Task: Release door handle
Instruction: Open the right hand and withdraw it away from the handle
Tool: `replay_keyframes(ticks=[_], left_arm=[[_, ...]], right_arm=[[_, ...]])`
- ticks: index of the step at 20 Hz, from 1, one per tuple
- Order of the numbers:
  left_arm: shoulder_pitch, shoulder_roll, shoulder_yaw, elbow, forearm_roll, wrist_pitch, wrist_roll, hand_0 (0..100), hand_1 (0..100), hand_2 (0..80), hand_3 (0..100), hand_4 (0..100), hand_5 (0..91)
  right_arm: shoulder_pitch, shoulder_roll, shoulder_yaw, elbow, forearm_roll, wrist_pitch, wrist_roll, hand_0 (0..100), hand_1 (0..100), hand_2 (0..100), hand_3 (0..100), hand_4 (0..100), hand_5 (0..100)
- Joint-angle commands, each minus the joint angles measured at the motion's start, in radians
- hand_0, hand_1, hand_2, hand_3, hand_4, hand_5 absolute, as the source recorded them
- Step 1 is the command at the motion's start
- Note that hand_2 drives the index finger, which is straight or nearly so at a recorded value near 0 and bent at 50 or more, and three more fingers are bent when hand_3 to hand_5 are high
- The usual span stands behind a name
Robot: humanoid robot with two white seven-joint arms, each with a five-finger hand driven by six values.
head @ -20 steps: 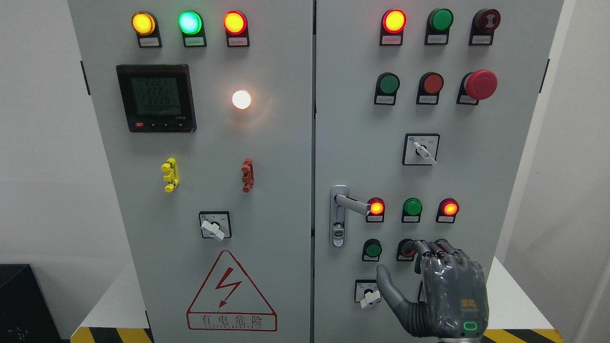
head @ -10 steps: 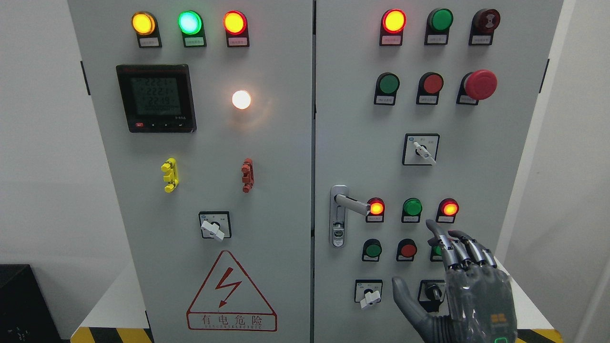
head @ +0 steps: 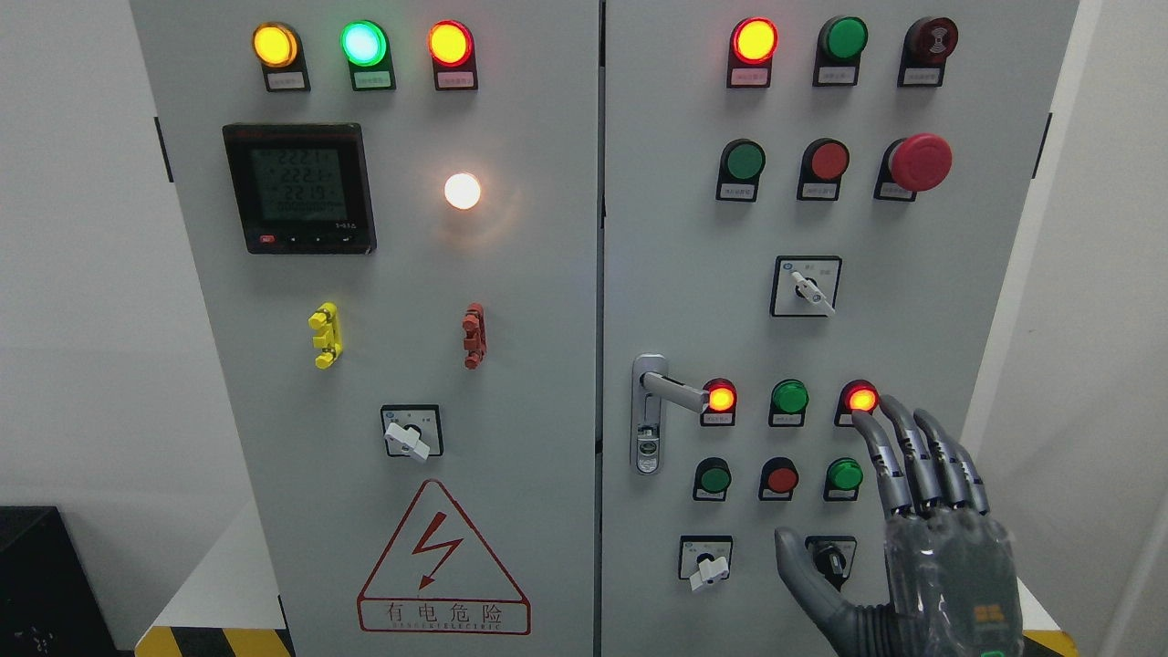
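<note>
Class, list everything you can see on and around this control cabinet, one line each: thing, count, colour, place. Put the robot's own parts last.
cabinet: one, grey, two doors, centre
door handle: one, silver, left edge of right door, untouched
meter: one, black, upper left door
indicator lamps: three, yellow, green, red, top of left door
white lamp: one, lit, right of the meter
clips: two, yellow and red, mid left door
rotary switches: four, black and white, one on left door, three on right
round lamps and buttons: eleven, red, green or dark, right door
emergency stop: one, red, upper right door
warning triangle: one, red, lower left door
right hand: one, grey, lower right, fingers spread, holding nothing
</note>
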Motion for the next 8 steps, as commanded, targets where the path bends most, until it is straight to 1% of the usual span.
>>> replay_keyframes(ticks=[1, 8], left_arm=[[0.0, 0.0, -0.02, -0.017, 0.0, 0.0, -0.001, 0, 0, 2.6, 9, 1, 0.0], [0.0, 0.0, -0.02, -0.017, 0.0, 0.0, 0.001, 0, 0, 2.4, 9, 1, 0.0]], right_arm=[[0.0, 0.0, -0.017, -0.017, -0.004, -0.009, 0.004, 25, 24, 0, 0, 0, 0], [-0.001, 0.0, -0.014, -0.015, -0.004, -0.014, 0.006, 26, 24, 0, 0, 0, 0]])
